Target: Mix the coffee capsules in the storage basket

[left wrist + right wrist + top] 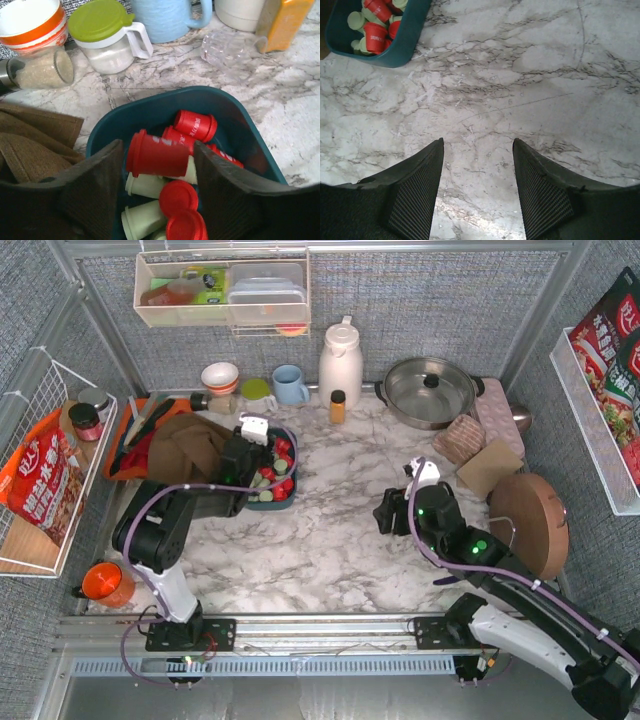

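The dark teal storage basket (pixel 294 472) stands left of centre on the marble table and holds red and pale mint coffee capsules (pixel 280 468). My left gripper (pixel 262 448) is held above it. In the left wrist view my left gripper (pixel 157 160) has its jaws open around a red capsule (pixel 160 155) that lies sideways above the other pods (pixel 145 185) inside the basket (pixel 165 97). My right gripper (pixel 385 510) is open and empty over bare marble right of centre (pixel 478 150). The basket (pixel 395 55) shows at the top left of the right wrist view.
A brown cloth (pixel 190 445) and an orange tray (pixel 125 435) lie left of the basket. Behind it stand a green-lidded cup (pixel 257 392), a blue mug (pixel 290 383), a white jug (pixel 340 360) and an amber bottle (pixel 338 405). A steel pot (pixel 430 390) and a wooden board (pixel 530 525) are at the right.
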